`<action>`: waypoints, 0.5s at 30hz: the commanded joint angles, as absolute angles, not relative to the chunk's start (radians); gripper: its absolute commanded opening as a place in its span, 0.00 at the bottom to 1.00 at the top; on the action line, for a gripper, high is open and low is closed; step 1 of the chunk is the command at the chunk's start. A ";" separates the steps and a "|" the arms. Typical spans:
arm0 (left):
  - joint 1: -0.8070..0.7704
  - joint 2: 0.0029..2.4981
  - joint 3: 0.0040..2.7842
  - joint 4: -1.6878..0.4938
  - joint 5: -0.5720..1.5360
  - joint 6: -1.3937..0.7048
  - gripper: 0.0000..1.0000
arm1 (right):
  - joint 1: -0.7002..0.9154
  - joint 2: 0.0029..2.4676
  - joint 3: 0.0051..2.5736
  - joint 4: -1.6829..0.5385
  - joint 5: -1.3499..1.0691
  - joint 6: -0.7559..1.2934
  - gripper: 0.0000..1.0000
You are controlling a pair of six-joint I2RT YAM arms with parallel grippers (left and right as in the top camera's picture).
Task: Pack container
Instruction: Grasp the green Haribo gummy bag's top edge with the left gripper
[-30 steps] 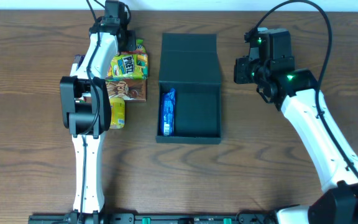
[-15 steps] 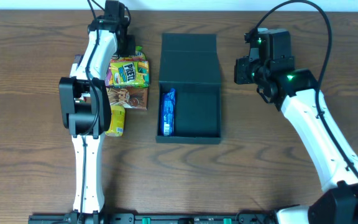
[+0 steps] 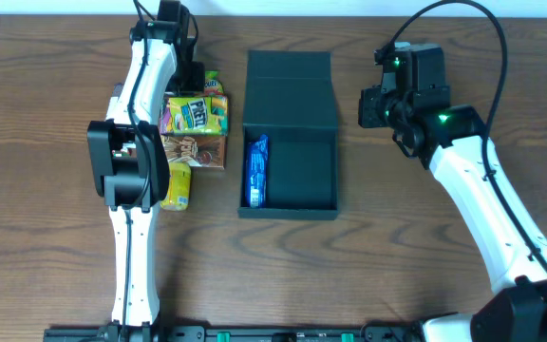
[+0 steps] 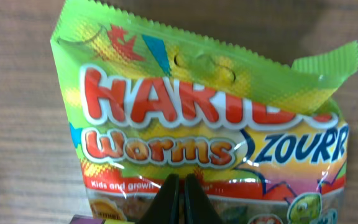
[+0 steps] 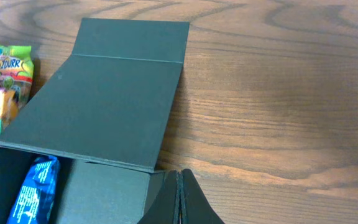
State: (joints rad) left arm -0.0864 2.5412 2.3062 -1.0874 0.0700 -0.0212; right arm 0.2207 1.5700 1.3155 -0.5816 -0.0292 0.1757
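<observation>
Overhead, we see the container [image 3: 302,176] in the middle of the table [image 3: 397,247], open, with its lid [image 3: 290,90] folded back flat toward the far edge. A blue pack [image 3: 256,171] lies inside, lengthwise along the left wall.

Just left of the container sits a cluster of snacks. A Haribo bag [image 3: 213,84] is at the far end, and a yellow bag [image 3: 196,114] overlaps it. A brown pack [image 3: 196,149] comes next, and a small yellow pack [image 3: 177,185] lies nearest, partly under the left arm.

From the left wrist we see the left gripper [image 4: 180,182] low over the Haribo bag, its fingers pressed together with the tips at the bag's lower half. We cannot tell whether they nip the film or only rest against it. The bag's serrated top edge points away from the fingers, and one top corner is folded over.

From the right wrist we see the right gripper [image 5: 180,180] with its fingers pressed together and nothing between them. It hangs to the right of the container, beside the lid and apart from it — the lid, the blue pack and a corner of the Haribo bag all show in this view
</observation>
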 commanded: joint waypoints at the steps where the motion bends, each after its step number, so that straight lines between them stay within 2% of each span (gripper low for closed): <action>1: -0.100 2.512 2.320 -1.140 0.080 0.002 0.06 | 0.215 1.565 1.328 -0.576 -0.023 0.186 0.02; 9: -0.130 2.505 2.320 -1.260 0.080 0.038 0.06 | 0.215 1.565 1.328 -0.575 -0.023 0.186 0.02; 15: -0.131 2.416 2.320 -1.256 0.078 0.052 0.06 | 0.215 1.565 1.328 -0.569 -0.022 0.186 0.02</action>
